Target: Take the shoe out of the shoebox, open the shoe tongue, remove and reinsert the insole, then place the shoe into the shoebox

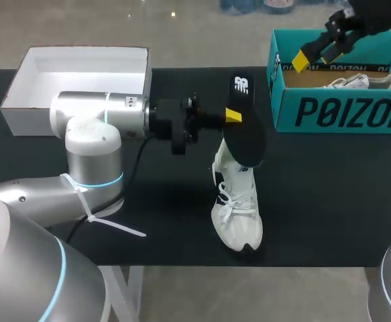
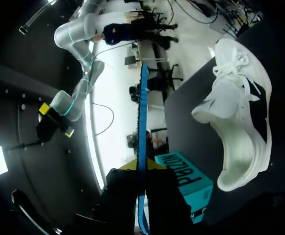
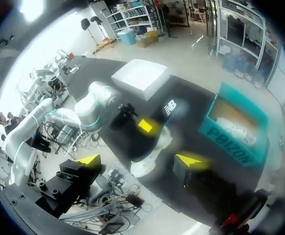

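across the middle of the head view sits the black table (image 1: 329, 201), and my left arm (image 1: 94, 114) comes in big and silver from the left side, stretched out level above it. at the back right corner is the teal shoebox (image 1: 343, 111), open on top, with a second white shoe (image 1: 353, 82) lying inside it. at the back left is a white box (image 1: 27, 119), also open. near the front edge, about the middle, the white shoe (image 1: 235, 208) sits on the table with its toe toward the front edge and its laces loose. the black insole (image 1: 243, 127) is up in the air above the shoe's heel end, tilted, with its lower end overlapping the shoe's collar in the head view — can't tell if it actually touches. the left gripper (image 1: 232, 116) is clamped on the insole; the left wrist view shows it edge-on, pinched tight between both fingers. the right gripper (image 1: 312, 57) hangs over the back left corner of the shoebox, well apart from the shoe — its yellow tips are spread wide with nothing between them.
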`<act>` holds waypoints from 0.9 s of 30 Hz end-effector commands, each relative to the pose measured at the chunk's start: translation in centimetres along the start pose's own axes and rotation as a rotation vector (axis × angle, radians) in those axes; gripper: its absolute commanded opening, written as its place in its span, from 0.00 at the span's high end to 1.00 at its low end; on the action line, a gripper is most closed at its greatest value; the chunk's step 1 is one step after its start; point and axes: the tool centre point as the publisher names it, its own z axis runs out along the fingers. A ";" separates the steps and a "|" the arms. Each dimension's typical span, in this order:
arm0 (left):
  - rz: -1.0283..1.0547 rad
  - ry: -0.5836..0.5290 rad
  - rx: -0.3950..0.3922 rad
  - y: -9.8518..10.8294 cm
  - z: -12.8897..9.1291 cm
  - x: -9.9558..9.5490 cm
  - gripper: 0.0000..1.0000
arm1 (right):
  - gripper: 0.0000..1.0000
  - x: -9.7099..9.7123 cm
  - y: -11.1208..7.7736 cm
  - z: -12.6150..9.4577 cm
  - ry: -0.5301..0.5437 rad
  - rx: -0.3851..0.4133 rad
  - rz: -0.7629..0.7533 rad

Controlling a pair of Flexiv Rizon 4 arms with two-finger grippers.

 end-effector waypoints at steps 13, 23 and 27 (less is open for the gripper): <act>-0.002 0.001 0.038 0.8 1.0 0.3 1.00 | 0.00 2.0 -1.3 -4.3 -0.150 -0.012 -0.030; -0.025 0.015 0.020 0.7 1.1 0.3 1.00 | 0.00 2.0 -1.3 -4.3 -0.150 -0.012 -0.030; -0.025 0.015 0.020 0.7 1.1 0.3 1.00 | 0.00 2.0 -1.3 -4.3 -0.150 -0.012 -0.030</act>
